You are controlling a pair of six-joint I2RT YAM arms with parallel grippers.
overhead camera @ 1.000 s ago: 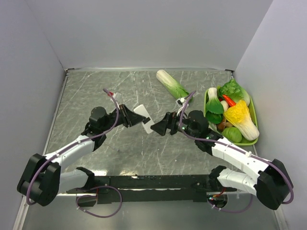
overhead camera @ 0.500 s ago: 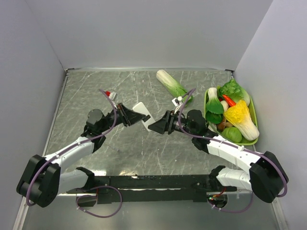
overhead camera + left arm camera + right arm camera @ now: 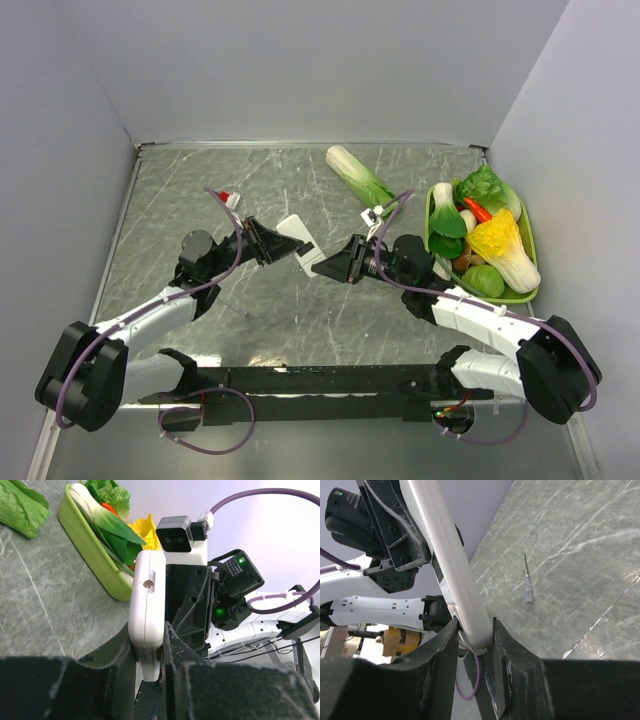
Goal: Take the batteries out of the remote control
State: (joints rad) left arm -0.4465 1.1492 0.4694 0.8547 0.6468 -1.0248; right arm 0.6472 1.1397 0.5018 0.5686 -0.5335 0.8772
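The remote control [image 3: 297, 240], a flat white slab, hangs in the air above the middle of the table, held edge-on between both arms. My left gripper [image 3: 270, 243] is shut on the middle of its long side; in the left wrist view the remote control [image 3: 147, 600] stands up from between the two dark fingers of that gripper [image 3: 148, 647]. My right gripper [image 3: 322, 265] is shut on one end, and in the right wrist view both fingers of it [image 3: 475, 632] press the sides of the remote control [image 3: 452, 560]. The batteries are hidden.
A green tray [image 3: 528, 250] of toy vegetables stands at the right, with a red chili on top. A long pale green vegetable [image 3: 357, 175] lies on the table behind the arms. A thin small screwdriver [image 3: 527, 587] lies on the grey marbled table by the left arm.
My right gripper's fingers have closed from wide open onto the remote's free end. The left gripper has kept its hold and has barely moved.
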